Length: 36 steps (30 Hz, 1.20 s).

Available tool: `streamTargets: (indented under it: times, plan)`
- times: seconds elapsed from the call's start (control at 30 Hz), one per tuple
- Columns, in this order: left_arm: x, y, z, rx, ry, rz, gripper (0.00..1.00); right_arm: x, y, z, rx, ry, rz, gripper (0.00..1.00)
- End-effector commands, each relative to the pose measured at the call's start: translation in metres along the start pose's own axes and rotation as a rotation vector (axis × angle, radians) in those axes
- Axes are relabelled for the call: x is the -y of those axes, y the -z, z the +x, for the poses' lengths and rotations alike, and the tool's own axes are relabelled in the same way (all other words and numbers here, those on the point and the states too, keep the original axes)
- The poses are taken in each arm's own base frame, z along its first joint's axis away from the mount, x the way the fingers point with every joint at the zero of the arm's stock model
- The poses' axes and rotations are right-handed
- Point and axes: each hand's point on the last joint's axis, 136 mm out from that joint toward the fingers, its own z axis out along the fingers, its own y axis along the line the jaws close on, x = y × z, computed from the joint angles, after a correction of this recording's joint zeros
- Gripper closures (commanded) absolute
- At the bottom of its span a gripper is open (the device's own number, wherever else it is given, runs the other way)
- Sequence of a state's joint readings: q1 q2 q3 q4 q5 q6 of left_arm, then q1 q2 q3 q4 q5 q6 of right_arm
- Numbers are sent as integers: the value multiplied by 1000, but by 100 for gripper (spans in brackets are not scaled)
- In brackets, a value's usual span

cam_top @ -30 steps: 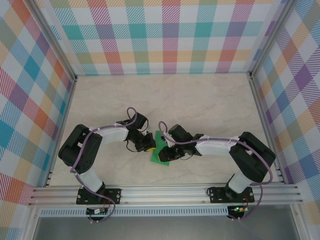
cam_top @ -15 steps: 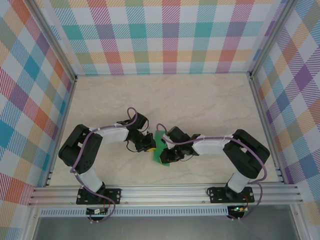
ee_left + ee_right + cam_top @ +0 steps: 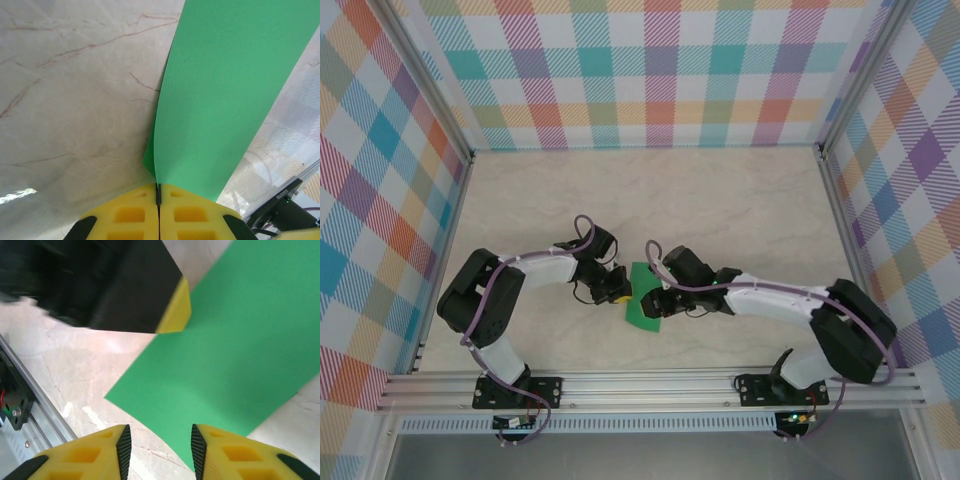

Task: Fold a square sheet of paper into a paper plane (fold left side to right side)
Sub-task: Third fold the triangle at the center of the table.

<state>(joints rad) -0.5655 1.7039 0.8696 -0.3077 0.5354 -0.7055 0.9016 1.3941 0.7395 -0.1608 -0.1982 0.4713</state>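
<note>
1. The paper (image 3: 640, 315) lay as a narrow green strip near the middle of the tabletop's (image 3: 720, 200) near edge, between the two hands.
2. The left hand (image 3: 158, 189) was clenched on the paper. Its yellow pads met with the strip's left edge pinched between them, and the sheet curved up and away from that grip.
3. A darker flap showed just beside the pads, so the strip seemed to hold more than one layer. The layers could not be counted.
4. The right hand (image 3: 159, 447) was released, its pads apart with nothing between them. It hovered just over the strip's near end, close to the left hand's fingertip.
5. The step in hand looked like the left-to-right fold: the left side was already carried across, and the left hand held the folded edge. No pointed dart shape was to be seen, so much of the task seemed left.
6. The next move likely called for the left hand to keep holding the folded edge. The right hand would need to press the strip down so the thin sheet neither slid nor buckled before the crease was set.
</note>
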Motion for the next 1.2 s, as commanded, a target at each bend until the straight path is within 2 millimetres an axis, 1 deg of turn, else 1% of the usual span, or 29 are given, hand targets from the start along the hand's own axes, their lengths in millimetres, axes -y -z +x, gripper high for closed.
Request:
streamTargets:
  times: [0.0, 0.07, 0.17, 0.27, 0.4, 0.47, 0.6, 0.77, 0.87, 0.97, 1.03, 1.13, 1.17]
  plan:
    - [8, 6, 7, 9, 13, 9, 95, 2, 11, 14, -4, 200, 114, 54]
    - [9, 7, 8, 5, 29, 15, 95, -4, 8, 24, -17, 309, 148, 52]
    - [10, 5, 8, -1, 59, 21, 96, -15, -1, 35, 4, 437, 186, 53]
    - [9, 4, 9, -11, 92, 22, 97, -28, -8, 39, 53, 549, 228, 49]
    - [7, 2, 10, -24, 118, 12, 99, -39, -18, 42, 85, 658, 271, 47]
    - [7, 1, 10, -25, 121, 10, 99, -40, -25, 45, 71, 701, 296, 45]
    - [7, 1, 9, -15, 122, 9, 99, -41, -40, 43, 47, 765, 342, 44]
    - [6, 1, 11, -18, 123, 9, 99, -44, -56, 29, 59, 804, 399, 44]
    - [6, 1, 11, -18, 119, 7, 99, -48, -61, 21, 83, 801, 407, 46]
    - [6, 1, 11, -18, 117, 7, 99, -45, -63, 17, 86, 799, 435, 50]
    - [5, 1, 11, -21, 116, 4, 99, -43, -62, 16, 88, 792, 446, 55]
    - [4, 1, 12, -22, 117, 2, 99, -38, -57, 14, 93, 772, 459, 65]
    - [4, 1, 11, -20, 116, 2, 99, -36, -54, 14, 95, 764, 460, 70]
